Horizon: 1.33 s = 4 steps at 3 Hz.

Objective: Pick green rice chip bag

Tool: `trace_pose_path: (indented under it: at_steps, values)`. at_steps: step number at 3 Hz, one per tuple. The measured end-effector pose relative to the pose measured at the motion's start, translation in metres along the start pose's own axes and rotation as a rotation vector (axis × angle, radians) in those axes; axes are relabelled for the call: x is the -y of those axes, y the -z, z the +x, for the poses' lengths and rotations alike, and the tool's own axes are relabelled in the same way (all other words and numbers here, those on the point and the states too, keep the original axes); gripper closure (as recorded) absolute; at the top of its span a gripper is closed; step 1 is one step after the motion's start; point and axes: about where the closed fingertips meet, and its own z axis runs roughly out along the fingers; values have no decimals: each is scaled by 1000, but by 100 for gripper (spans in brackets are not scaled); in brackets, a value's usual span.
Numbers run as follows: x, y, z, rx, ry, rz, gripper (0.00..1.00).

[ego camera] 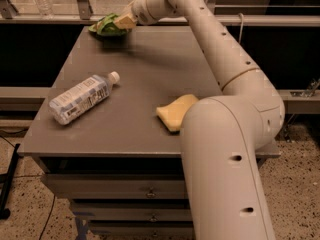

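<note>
- At the far left corner of the counter (150,69), the tool (121,22) sits at the end of the long cream arm (220,49), which reaches diagonally across the surface from the robot's body in the foreground.
- Its tan fingers (126,20) are closed on the right-hand edge of the green rice chip bag (106,26). The bag juts out to the left of them, crumpled, with its green face tilted toward the camera.
- A dark shadow lies on the counter just under and in front of the bag. From that I judge the bag hangs slightly clear of the surface rather than resting on it, though the gap itself is hard to make out.
- An edge grip suits a thin, crinkly bag: the flat seam gives two parallel fingers something to pinch, while the puffy middle would slip or crush.
- Coming in from the right keeps the arm well apart from the water bottle, though it passes close by the sponge.
- The water bottle (80,98) lies on its side near the left front, cap pointing toward the middle, far from the tool.
- The yellow sponge (175,111) lies near the front edge, partly hidden behind the arm's lower link. Neither item is touched.
- The pick looks nearly done. What remains, as I read it, is a clean lift, and the main risk is the slick bag sliding out of a pinch on so little material.
</note>
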Motion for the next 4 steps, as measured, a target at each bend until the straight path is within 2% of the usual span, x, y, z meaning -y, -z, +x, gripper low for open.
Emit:
trace_pose_path:
  at_steps: [3,4]
  values:
    - [26,51,-51,88,120,133,100]
    - [28,60,-61,112,143,154,100]
